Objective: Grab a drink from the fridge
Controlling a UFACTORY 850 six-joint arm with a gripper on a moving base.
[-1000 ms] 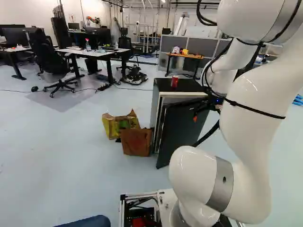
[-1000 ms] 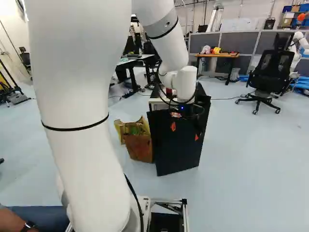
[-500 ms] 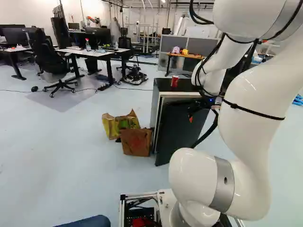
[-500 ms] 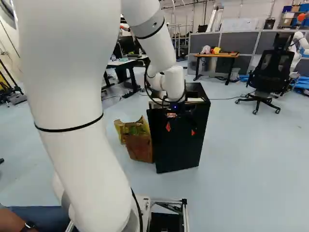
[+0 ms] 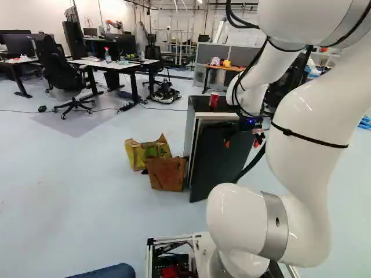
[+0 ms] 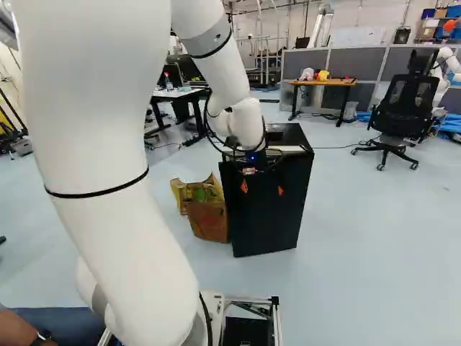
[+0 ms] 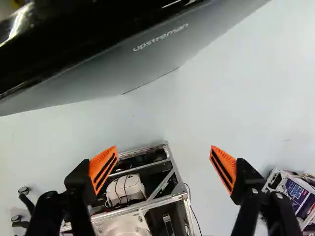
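In the right base view my gripper [image 6: 262, 188] hangs in front of the fridge's dark door [image 6: 270, 223], near its upper part. The left base view shows the door slightly ajar, apart from the fridge body [image 5: 189, 130]. A red can [image 5: 214, 100] stands upright on the fridge top. The wrist view shows the gripper [image 7: 164, 163] wide open, nothing between its orange pads; the grey door face [image 7: 142, 61] lies ahead of the fingers. The fridge's inside is hidden.
A yellow bag [image 5: 137, 155] and a brown bag [image 5: 167, 174] stand on the floor beside the fridge. Desks [image 5: 110, 63] and an office chair are farther back. Another robot [image 6: 448, 65] stands behind a black chair [image 6: 403, 108]. A person's arm [image 6: 18, 330] shows near the base.
The arm's wrist and gripper have moved left across the front of the fridge in the right base view. The door has swung slightly toward the fridge body. The base has not moved.
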